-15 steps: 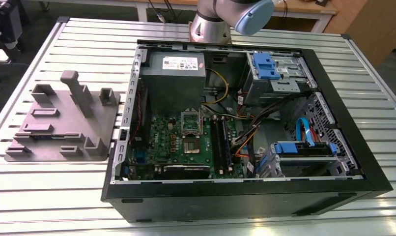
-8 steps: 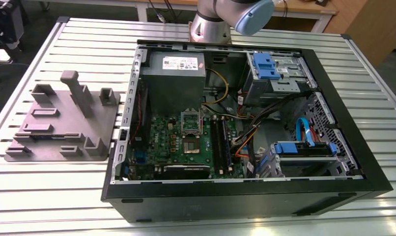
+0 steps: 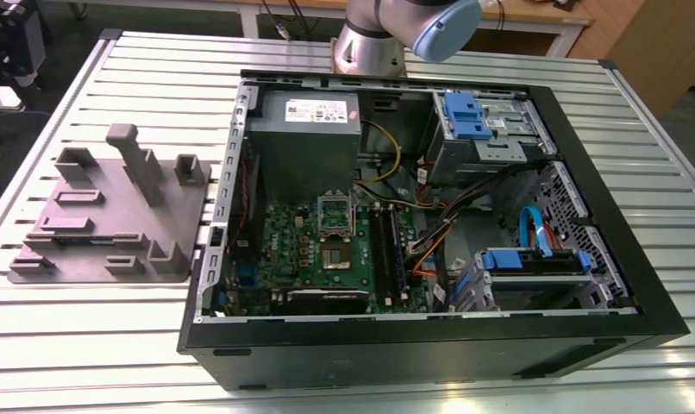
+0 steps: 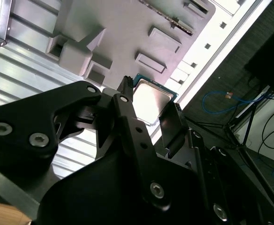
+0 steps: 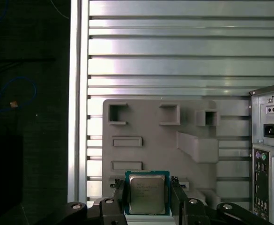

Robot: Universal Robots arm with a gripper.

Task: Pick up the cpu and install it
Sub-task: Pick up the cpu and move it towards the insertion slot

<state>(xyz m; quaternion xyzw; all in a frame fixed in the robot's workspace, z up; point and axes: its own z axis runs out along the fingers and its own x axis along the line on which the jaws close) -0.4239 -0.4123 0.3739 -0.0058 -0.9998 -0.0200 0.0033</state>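
Note:
The cpu (image 5: 147, 196), a small square chip with a silvery metal top and a thin green edge, sits between my gripper's (image 5: 147, 185) two black fingers (image 5: 119, 193), which press on two opposite edges. It is held above the grey holder plate (image 5: 160, 140). In the second wrist view the cpu (image 4: 151, 99) shows in the gripper (image 4: 151, 112), over the plate's edge (image 4: 127, 28). In the exterior view the open computer case (image 3: 428, 345) holds the green motherboard with its silver socket (image 3: 334, 231).
The grey holder plate (image 3: 106, 216) with upright blocks lies on the slatted metal table (image 3: 95, 345) at the exterior view's left of the case. The arm's base (image 3: 377, 39) stands behind the case. The case's rear panel (image 5: 270, 140) is close beside the plate.

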